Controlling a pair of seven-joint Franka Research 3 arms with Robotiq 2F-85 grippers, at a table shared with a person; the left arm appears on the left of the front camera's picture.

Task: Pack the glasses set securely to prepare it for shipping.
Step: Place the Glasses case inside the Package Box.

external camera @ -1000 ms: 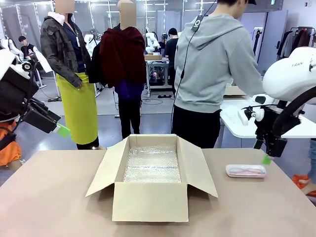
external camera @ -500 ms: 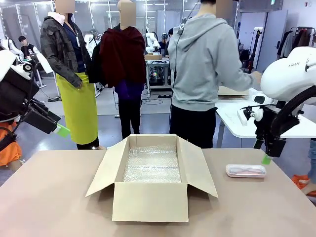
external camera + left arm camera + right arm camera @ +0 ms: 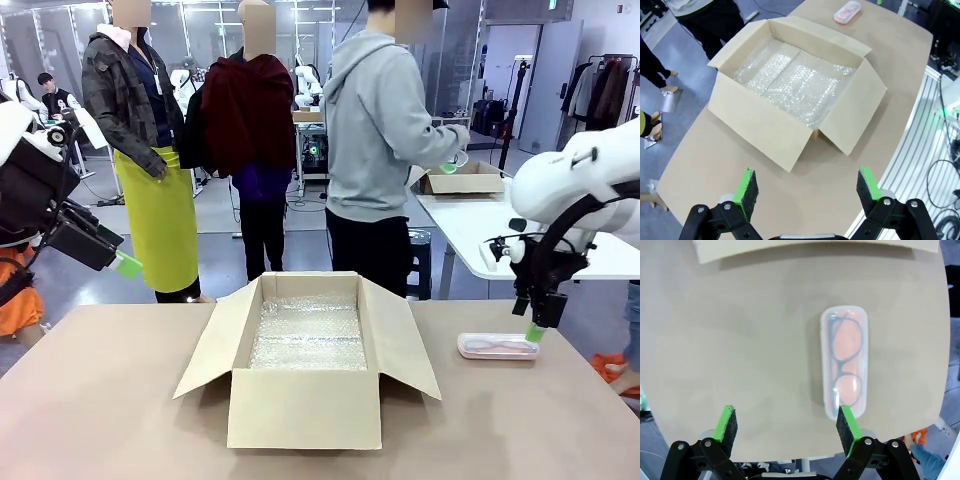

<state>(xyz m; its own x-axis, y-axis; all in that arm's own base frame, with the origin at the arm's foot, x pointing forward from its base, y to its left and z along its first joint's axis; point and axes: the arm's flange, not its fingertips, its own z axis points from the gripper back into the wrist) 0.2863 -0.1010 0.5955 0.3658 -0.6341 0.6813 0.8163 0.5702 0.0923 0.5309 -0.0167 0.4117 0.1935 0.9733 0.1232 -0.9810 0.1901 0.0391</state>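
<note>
One open box (image 3: 305,405) sits at lower centre of the front view, its four flaps splayed outward. One sheet of bubble wrap (image 3: 307,335) lines its floor. One pink case (image 3: 497,346) lies flat on the surface (image 3: 110,400) at the right of the frame. It is apart from the box, with a strip of bare surface between it and the right flap (image 3: 410,345), which slopes out toward it.

Two arms are in view. The right jaws hang just above the case's right end, released and grasping nothing. In the right wrist view the case (image 3: 845,367) lies lengthwise right of centre, with dark glasses visible through its clear lid. One of the two green pads (image 3: 847,424) overlaps its lower end and the other stands over bare surface, so the case is not between them. A flap edge (image 3: 790,247) crosses the top of that frame.

The left jaws, at the left edge of the front view, are off the surface and also spread wide and empty. Their two pads (image 3: 746,187) stand below the box (image 3: 760,125) in the left wrist view, with the case (image 3: 847,11) at top centre.

One person (image 3: 385,150) in a grey hoodie stands behind the box, turned toward a second, white surface (image 3: 470,230) carrying a second box (image 3: 465,180). A small green thing (image 3: 449,167) near the person's hand is too small to tell.
</note>
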